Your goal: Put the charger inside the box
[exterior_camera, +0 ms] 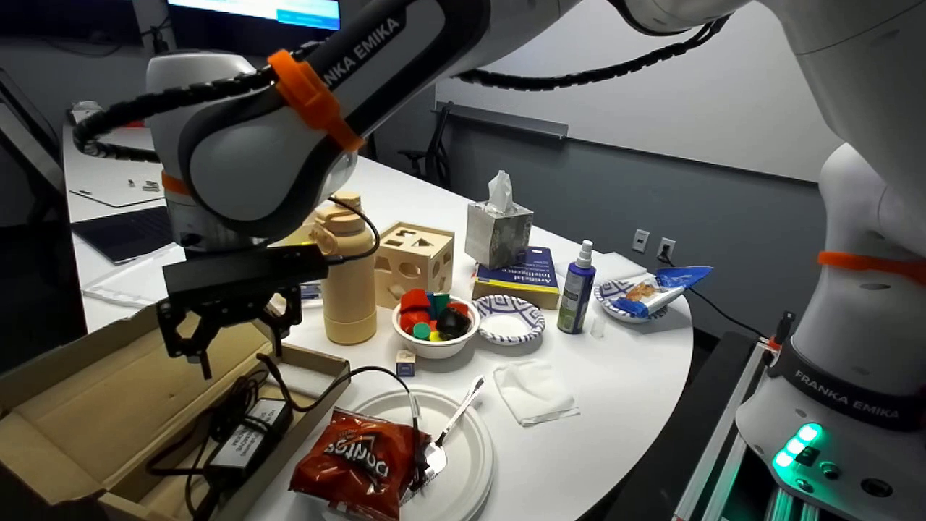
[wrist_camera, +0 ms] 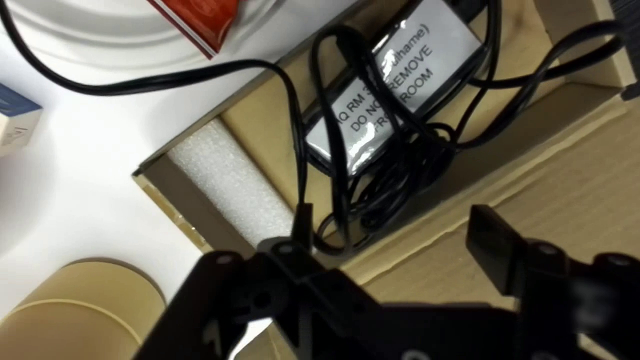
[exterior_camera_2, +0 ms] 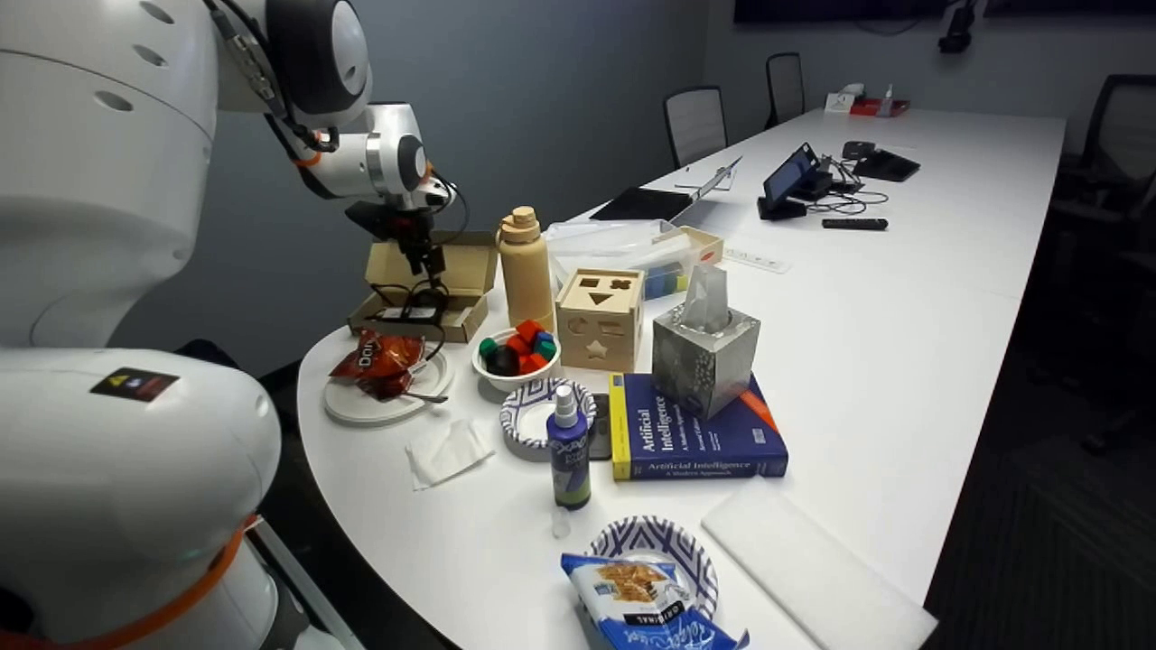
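The brown cardboard box (exterior_camera: pixel 123 391) lies open on the table with its flap lid folded back; it also shows in an exterior view (exterior_camera_2: pixel 465 264) and the wrist view (wrist_camera: pixel 560 200). The charger (exterior_camera: pixel 249 438), a black brick with a white label, lies inside the box with tangled cable around it. It shows in an exterior view (exterior_camera_2: pixel 408 313) and the wrist view (wrist_camera: pixel 380 95). Part of its cable (wrist_camera: pixel 190 77) runs over the box wall to the plate. My gripper (exterior_camera: pixel 242 356) is open above the box, its fingers (wrist_camera: pixel 395 225) apart with nothing held between them.
A red snack bag (exterior_camera: pixel 362 459) and a fork lie on a white plate (exterior_camera: pixel 474 463) beside the box. A tan bottle (exterior_camera: pixel 349 289), a wooden cube (exterior_camera: pixel 412 264), a small block (exterior_camera: pixel 406 363) and a bowl of colored blocks (exterior_camera: pixel 436 349) stand near the box.
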Available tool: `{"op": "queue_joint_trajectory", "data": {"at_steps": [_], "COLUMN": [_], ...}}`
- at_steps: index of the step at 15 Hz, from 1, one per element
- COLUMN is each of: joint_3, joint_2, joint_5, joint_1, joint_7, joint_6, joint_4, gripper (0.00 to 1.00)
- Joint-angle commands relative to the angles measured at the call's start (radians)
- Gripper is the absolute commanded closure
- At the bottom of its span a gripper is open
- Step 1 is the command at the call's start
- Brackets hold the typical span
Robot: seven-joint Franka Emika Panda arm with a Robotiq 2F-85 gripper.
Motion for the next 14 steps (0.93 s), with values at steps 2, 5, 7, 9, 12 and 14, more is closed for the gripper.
{"op": "queue_joint_trajectory", "data": {"at_steps": [2, 5, 7, 9, 12, 14], "joint_3": [-0.065, -0.075, -0.064, -0.034, -0.014, -0.007], "joint_2": [-0.072, -0.137, -0.196, -0.241, -0.293, -0.332], "joint_5": [-0.019, -0.019, 0.017, 0.094, 0.182, 0.227], "joint_1": [0.051, 0.037, 0.0, -0.061, -0.125, -0.156], "joint_7": [0.1, 0.159, 0.184, 0.173, 0.182, 0.19], "joint_6": [-0.244, -0.302, -0.256, -0.145, -0.015, 0.053], "joint_4": [0.022, -0.048, -0.145, -0.253, -0.4, -0.5], "gripper": [0.0, 0.0, 0.0, 0.0, 0.0, 0.0]}}
